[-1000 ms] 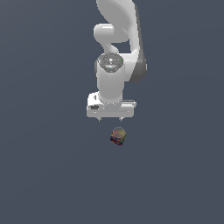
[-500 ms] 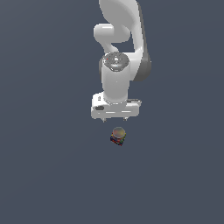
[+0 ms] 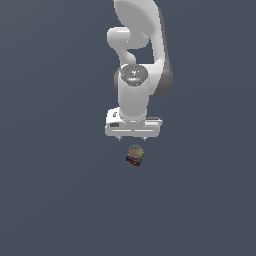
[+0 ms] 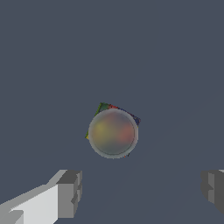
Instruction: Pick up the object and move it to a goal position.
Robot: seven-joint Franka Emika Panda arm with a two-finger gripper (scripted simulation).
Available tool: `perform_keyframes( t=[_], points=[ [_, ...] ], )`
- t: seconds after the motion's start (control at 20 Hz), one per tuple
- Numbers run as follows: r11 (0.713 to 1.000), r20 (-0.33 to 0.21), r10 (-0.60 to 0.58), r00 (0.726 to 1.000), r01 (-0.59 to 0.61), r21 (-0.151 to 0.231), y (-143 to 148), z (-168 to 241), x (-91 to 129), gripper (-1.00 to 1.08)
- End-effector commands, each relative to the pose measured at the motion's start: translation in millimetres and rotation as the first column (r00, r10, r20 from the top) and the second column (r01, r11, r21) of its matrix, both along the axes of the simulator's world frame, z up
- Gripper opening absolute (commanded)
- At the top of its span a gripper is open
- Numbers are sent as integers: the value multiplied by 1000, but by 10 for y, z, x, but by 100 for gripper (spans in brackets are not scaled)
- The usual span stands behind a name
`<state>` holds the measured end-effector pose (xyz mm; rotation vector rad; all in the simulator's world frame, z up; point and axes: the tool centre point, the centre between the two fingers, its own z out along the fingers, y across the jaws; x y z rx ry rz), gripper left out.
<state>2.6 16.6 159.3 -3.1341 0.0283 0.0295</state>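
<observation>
My gripper [image 3: 132, 137] hangs above the object [image 3: 135, 155], jaws spread wide and empty.

The object, a small dark box with coloured patches and a rounded grey-tan top, sits on the plain grey table [image 3: 55, 200], just below my fingertips and slightly toward the exterior view's right. In the wrist view the object [image 4: 113, 132] lies ahead of the line between my fingers [image 4: 70, 192], not between them, so I judge a short shift precedes the descent.
</observation>
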Motion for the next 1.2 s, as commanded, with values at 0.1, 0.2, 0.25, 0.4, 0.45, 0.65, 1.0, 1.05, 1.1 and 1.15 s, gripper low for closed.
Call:
perform_keyframes(
  t=[0.1,0.2,0.25,0.4,0.45,0.65,1.0,1.05,1.1,1.15],
  points=[
    [997,2,-77,997,77,-1,35,-91,34,100],
    [993,4,-121,993,121,-2,55,-141,53,100],
    [990,5,-144,990,144,-2,65,-169,63,100],
    [976,8,-218,976,218,-4,98,-257,93,100],
    [970,9,-241,970,241,-4,108,-285,103,100],
    [948,13,-318,948,318,-6,142,-379,133,100],
    [916,17,-400,916,400,-7,179,-484,164,100],
    [913,18,-407,913,407,-7,182,-492,167,100],
    [911,18,-412,911,412,-7,184,-500,169,100],
    [909,18,-416,909,416,-7,186,-505,170,100]
  ],
)
